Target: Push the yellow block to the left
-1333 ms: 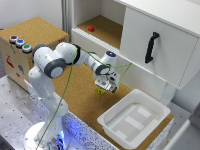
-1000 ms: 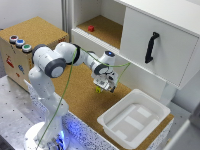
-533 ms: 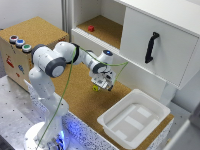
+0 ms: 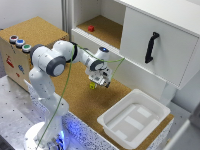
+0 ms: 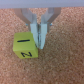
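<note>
Wrist view: small yellow-green cube [image 5: 24, 44] bears black marks, touching one fingertip [image 5: 41, 41] of the grey gripper [image 5: 38, 44]; jaws nearly closed, clasping nothing. Exterior view: cube [image 4: 92, 85] mid cork board [image 4: 75, 95], bare cork all round; white plastic tray [image 4: 134, 118] at the near right corner.

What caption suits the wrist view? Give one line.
Hand low over cork, one finger touching the yellow block.

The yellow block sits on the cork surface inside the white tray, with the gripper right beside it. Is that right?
Not quite. The yellow block sits on the cork surface outside the white tray, which lies apart toward the exterior view's right. The exterior view shows this. The gripper is indeed right beside the block.
</note>
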